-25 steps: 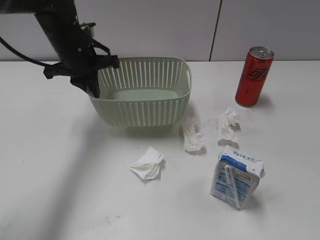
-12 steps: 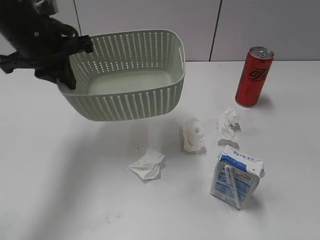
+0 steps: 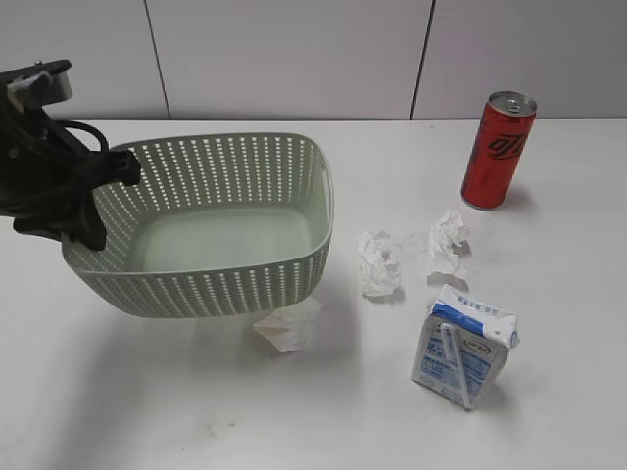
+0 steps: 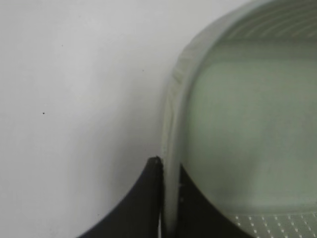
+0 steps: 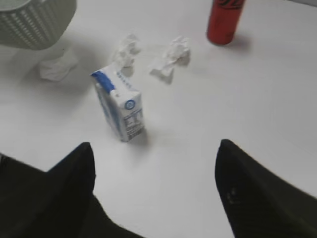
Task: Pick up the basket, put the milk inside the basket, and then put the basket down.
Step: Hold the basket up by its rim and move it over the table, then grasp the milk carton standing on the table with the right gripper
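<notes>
My left gripper (image 3: 93, 211) is shut on the left rim of the sage-green basket (image 3: 225, 284) and holds it tilted above the table. In the left wrist view the fingers (image 4: 168, 171) pinch the basket wall (image 4: 173, 114). The white and blue milk carton (image 3: 462, 351) stands upright at the front right. The right wrist view shows the milk (image 5: 120, 110) ahead of my open, empty right gripper (image 5: 154, 153), with the basket (image 5: 34, 22) at the top left. The right arm is out of the exterior view.
A tall red can (image 3: 498, 149) stands at the back right. Crumpled white tissues lie on the white table: one (image 3: 290, 328) partly under the basket's front edge, two (image 3: 378, 264) (image 3: 446, 241) between the basket and the can.
The left arm has lifted the basket off the table and carried it left and toward the front; it now hangs over the front tissue. The milk, the can and the other tissues have not moved.
</notes>
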### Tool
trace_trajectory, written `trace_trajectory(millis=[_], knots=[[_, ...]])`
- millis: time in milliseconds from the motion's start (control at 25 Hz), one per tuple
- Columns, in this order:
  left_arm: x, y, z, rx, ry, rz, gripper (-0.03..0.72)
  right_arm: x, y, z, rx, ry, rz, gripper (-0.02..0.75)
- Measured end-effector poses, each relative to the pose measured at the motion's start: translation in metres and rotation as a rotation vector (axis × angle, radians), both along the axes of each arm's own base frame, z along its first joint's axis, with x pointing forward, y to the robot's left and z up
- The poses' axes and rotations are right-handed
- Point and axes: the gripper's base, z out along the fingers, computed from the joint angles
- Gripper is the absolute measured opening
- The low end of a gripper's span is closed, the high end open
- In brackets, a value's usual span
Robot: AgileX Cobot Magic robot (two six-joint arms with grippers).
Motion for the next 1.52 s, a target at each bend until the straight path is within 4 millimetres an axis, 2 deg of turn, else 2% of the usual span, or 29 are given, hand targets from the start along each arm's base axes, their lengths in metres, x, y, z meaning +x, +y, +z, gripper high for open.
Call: trace_trajectory(millis=[200, 440, 560, 680, 800, 920, 1160, 1320, 1440, 1520], knots=[[0.0, 0.001, -0.001, 0.012, -0.001, -0.01, -0.001, 0.043, 0.009, -0.013, -0.027, 0.126, 0.119, 0.591], [0.003, -0.001, -0.011, 0.025, 0.034, -0.014, -0.001, 0.101, 0.02, -0.022, -0.038, 0.242, 0.167, 0.591], [0.003, -0.005, -0.017, 0.03, 0.052, -0.025, -0.001, 0.128, 0.039, -0.024, -0.074, 0.287, 0.249, 0.591], [0.002, -0.009, -0.021, 0.027, 0.067, -0.03, -0.001, 0.149, 0.069, -0.032, -0.166, 0.319, 0.38, 0.591], [0.003, -0.009, -0.023, 0.025, 0.076, -0.028, -0.001, 0.163, 0.095, -0.048, -0.265, 0.365, 0.443, 0.591], [0.003, -0.009, -0.023, 0.025, 0.076, -0.028, -0.001, 0.176, 0.107, -0.071, -0.335, 0.443, 0.454, 0.591], [0.003, -0.009, -0.023, 0.024, 0.076, -0.027, -0.001, 0.189, 0.112, -0.12, -0.4, 0.61, 0.463, 0.591], [0.003, -0.009, -0.023, 0.024, 0.076, -0.027, -0.001, 0.191, 0.113, -0.136, -0.409, 0.669, 0.45, 0.587], [0.003, -0.009, -0.023, 0.024, 0.076, -0.027, -0.001, 0.192, 0.114, -0.136, -0.406, 0.671, 0.439, 0.511], [0.003, -0.009, -0.023, 0.023, 0.077, -0.026, -0.001, 0.192, 0.114, -0.135, -0.405, 0.674, 0.434, 0.405]])
